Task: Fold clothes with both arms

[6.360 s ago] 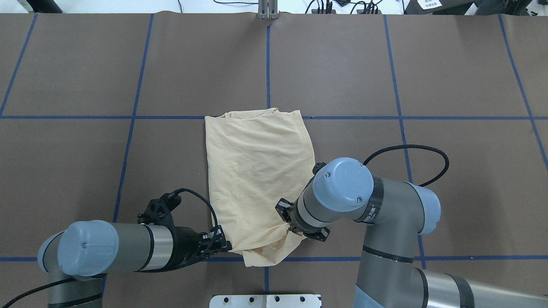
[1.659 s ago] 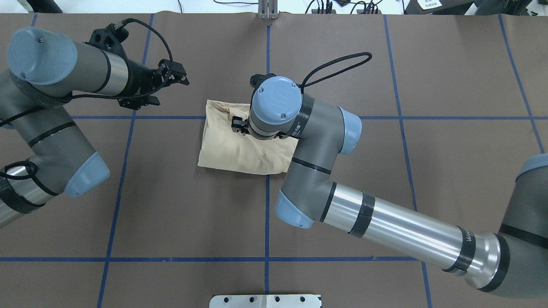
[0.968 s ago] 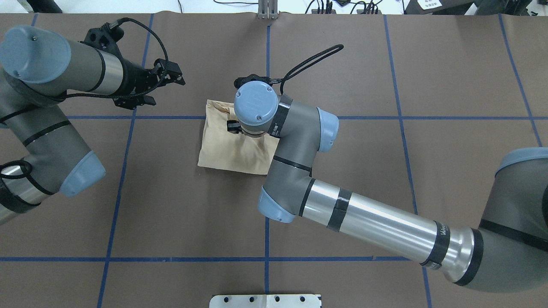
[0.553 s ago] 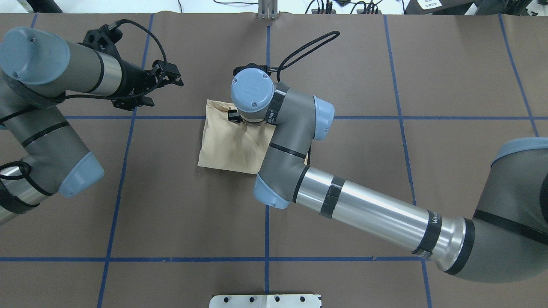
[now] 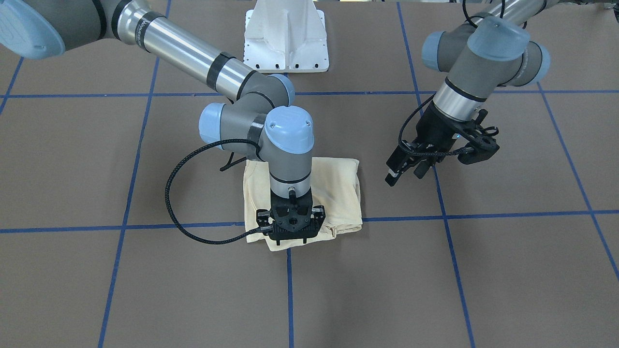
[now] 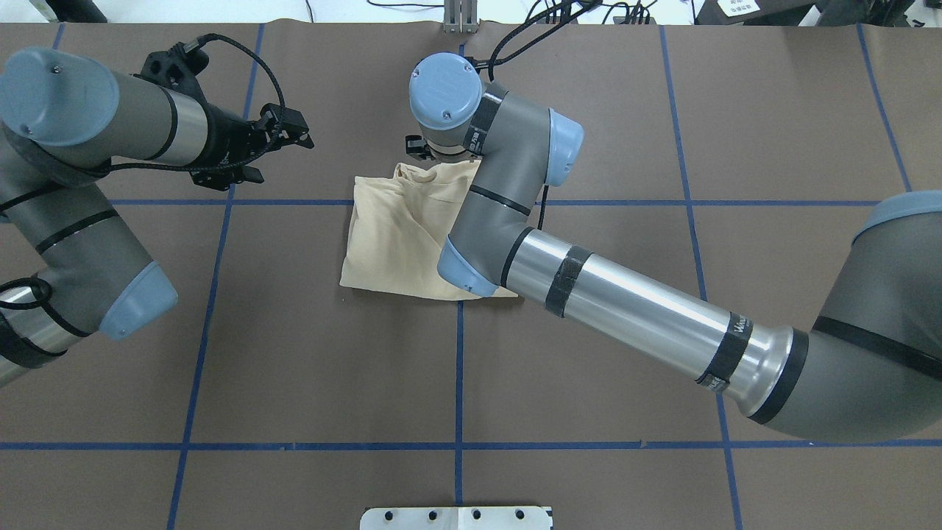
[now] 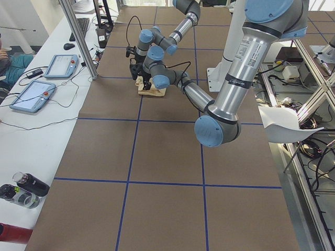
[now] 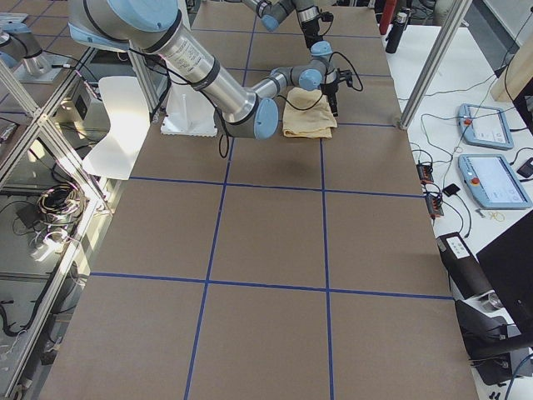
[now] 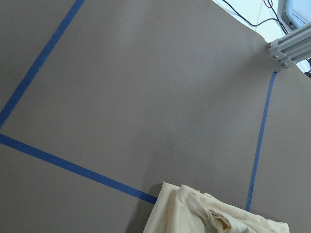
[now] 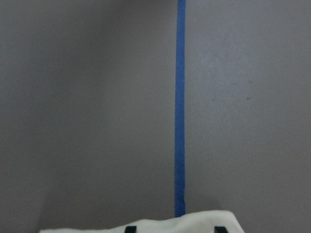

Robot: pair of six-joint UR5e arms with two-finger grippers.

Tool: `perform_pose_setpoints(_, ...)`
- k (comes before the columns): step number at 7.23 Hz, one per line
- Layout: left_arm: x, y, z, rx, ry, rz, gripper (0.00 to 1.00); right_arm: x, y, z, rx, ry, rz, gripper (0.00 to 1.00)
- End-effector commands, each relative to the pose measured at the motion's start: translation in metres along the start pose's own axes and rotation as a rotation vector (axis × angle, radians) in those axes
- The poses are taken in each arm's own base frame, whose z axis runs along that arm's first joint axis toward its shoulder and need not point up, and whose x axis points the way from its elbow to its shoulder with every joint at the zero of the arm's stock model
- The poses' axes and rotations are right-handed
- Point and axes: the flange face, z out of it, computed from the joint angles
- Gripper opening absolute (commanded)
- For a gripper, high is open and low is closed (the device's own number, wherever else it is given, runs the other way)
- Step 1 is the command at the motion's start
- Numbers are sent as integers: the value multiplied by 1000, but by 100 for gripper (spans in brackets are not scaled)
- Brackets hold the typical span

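Cream-yellow, the folded T-shirt (image 5: 334, 187) was met at one edge by the right gripper (image 5: 289, 238), its fingers parted. The left gripper (image 5: 405, 173) was held spread, clear of it.

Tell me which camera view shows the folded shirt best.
The overhead exterior view: most of the shirt shows in one unbroken patch, though the right arm covers one side. In the front-facing view that arm crosses its middle. The side views show it small; the wrist views catch only an edge.
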Motion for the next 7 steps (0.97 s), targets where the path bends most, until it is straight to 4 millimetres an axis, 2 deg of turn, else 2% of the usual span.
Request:
perform_pose_setpoints(1, 0, -7, -6, 10, 5, 5, 100, 20, -35, -35, -46, -61, 31, 100)
perform_pose_setpoints(2, -12, -14, -16, 24, 0, 47, 100, 52, -38, -46, -107, -39, 64, 100)
perform_pose_setpoints(3, -35, -15, -37, 36, -5, 118, 100, 86, -37, -61, -122, 3, 60, 100)
perform_pose_setpoints(4, -63, -20, -64, 57, -14, 175, 100, 125, -41, -65, -153, 33, 70, 100)
perform_pose_setpoints(5, -90, -32, -87, 76, -39, 275, 100, 169, -45, -80, -181, 1, 93, 100)
perform_pose_setpoints(7, -129, -63, -101, 132, -98, 227, 100, 270, -24, -109, -154, -26, 81, 100)
